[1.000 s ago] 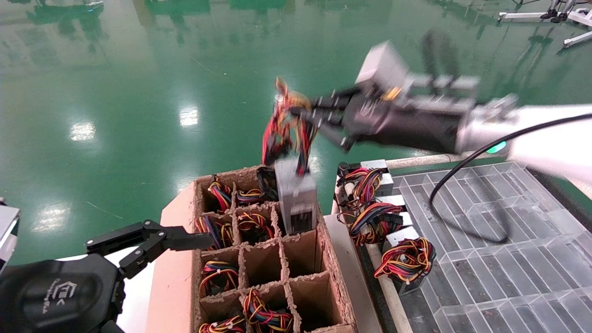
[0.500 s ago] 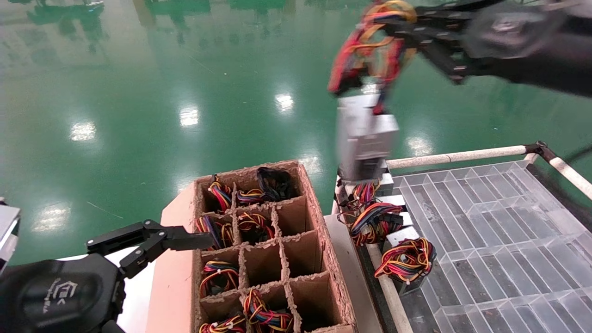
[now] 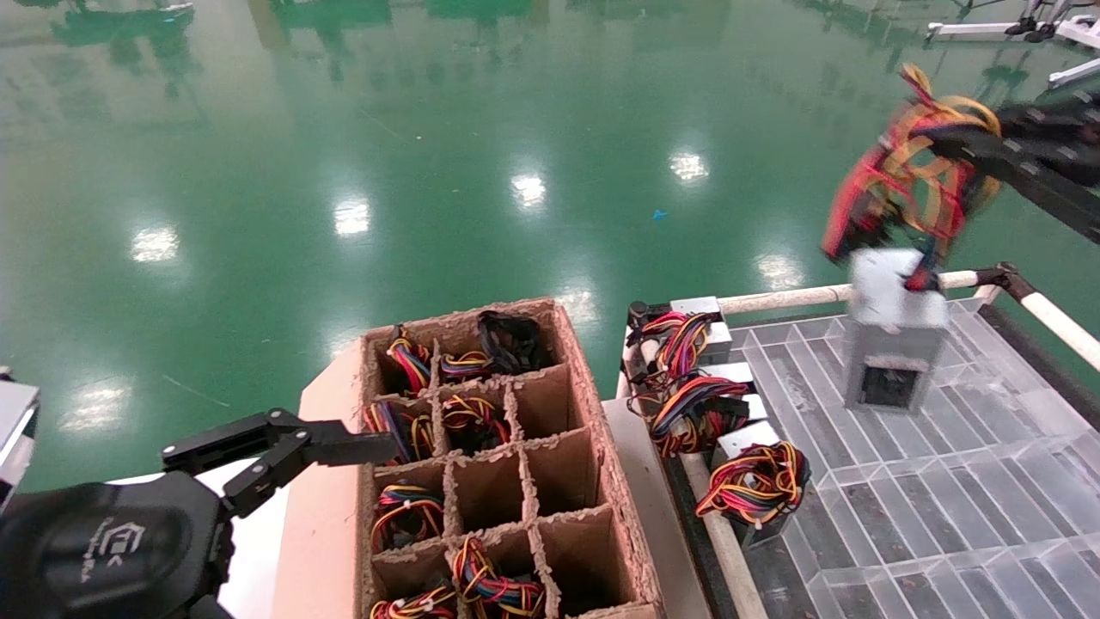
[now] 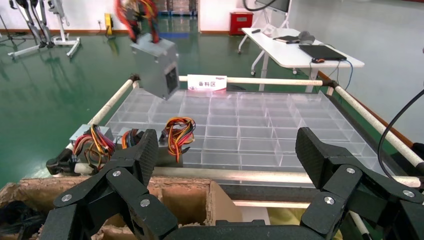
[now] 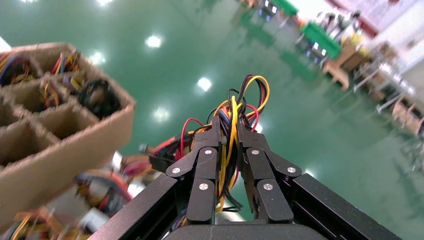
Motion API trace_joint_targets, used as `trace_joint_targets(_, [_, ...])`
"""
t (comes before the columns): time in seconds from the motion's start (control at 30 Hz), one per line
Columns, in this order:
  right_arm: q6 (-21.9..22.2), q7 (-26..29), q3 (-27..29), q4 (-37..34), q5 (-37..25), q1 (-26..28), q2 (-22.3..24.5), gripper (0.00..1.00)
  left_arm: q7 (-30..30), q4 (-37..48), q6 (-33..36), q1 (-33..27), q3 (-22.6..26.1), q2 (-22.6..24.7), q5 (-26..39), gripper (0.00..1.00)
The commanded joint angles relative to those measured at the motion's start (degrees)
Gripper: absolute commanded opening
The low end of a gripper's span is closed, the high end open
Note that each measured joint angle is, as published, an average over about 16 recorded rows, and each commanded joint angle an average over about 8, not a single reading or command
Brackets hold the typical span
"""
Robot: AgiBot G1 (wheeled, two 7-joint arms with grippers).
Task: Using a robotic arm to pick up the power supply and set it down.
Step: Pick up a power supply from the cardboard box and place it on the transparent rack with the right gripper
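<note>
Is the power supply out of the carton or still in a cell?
Out: the power supply hangs by its wires from the right gripper above the clear tray.

The right gripper [image 3: 962, 142] runs off the head view's right edge, so only its black fingers [image 3: 1023, 163] show there. The power supply [image 3: 894, 340] and its wires [image 3: 911, 180] are smeared by motion blur. In the right wrist view the fingers [image 5: 207, 165] cover the grey box entirely. The cardboard box [image 3: 619, 516] is cut by the bottom edge. The left gripper [image 3: 344, 449] body is partly cropped at the lower-left corner.
</note>
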Motion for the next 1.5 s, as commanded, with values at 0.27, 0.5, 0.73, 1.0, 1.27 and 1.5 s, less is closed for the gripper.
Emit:
trace_joint_targets(0.27, [-5.61,-2.13,0.9,-0.23,4.46,-6.34,7.09,0.0,0.01,0.0,-0.01,0.0,0.01,-0.01,-0.01,1.0])
trace_joint_targets(0.5, [-10.65,-5.53,0.73,-1.75,8.55,-10.64,9.33,0.0,0.01,0.0,-0.01,-0.01,0.02,-0.01,-0.02,1.0])
trace_joint_targets(0.73, [-12.86,-8.71,-0.04,-4.0,10.13,-13.93,9.05,0.0,0.02,0.0,-0.01,-0.01,0.03,-0.01,-0.02,1.0])
trace_joint_targets(1.0, [-15.0,-10.58,-1.47,-5.49,9.53,-14.6,6.94,0.0,0.02,0.0,-0.02,-0.01,0.05,-0.02,-0.03,1.0])
trace_joint_targets(1.27, [-17.37,-10.43,-2.93,-6.09,7.35,-12.08,4.79,0.0,0.03,0.0,-0.02,-0.01,0.06,-0.02,-0.04,1.0])
trace_joint_targets(1.5, [-18.58,-9.99,-4.59,-7.04,5.29,-9.88,1.82,0.0,0.03,0.0,-0.03,-0.02,0.07,-0.03,-0.05,1.0])
